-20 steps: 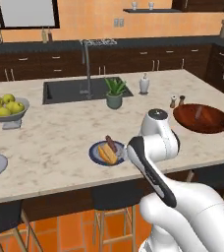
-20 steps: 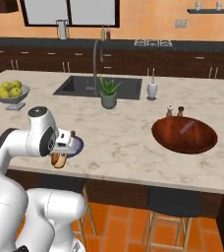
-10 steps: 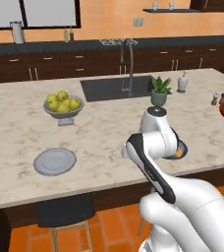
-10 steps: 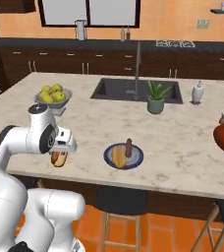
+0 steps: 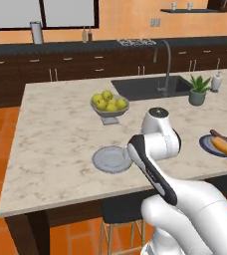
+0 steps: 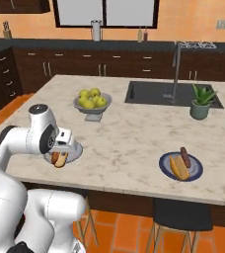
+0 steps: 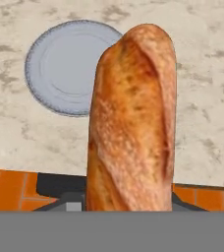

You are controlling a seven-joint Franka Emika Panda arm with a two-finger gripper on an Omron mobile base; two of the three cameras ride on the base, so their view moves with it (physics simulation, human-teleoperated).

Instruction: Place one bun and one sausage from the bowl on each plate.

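Marble island counter (image 5: 60, 124); gripper (image 6: 60, 156) clamped on orange-yellow elongated bun (image 7: 131, 123) near the edge; early release risks missing light grey round plate (image 7: 67, 66).

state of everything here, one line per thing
bun in the gripper: held above the counter, near the grey plate
grey plate: bare, nothing on it
blue plate: holds a bun and a sausage side by side
fruit bowl: full of yellow-green fruit
gripper: jaws shut on the bun

Fruit bowl (image 5: 109, 106); potted plant (image 5: 197, 89) — sink (image 5: 150, 87)
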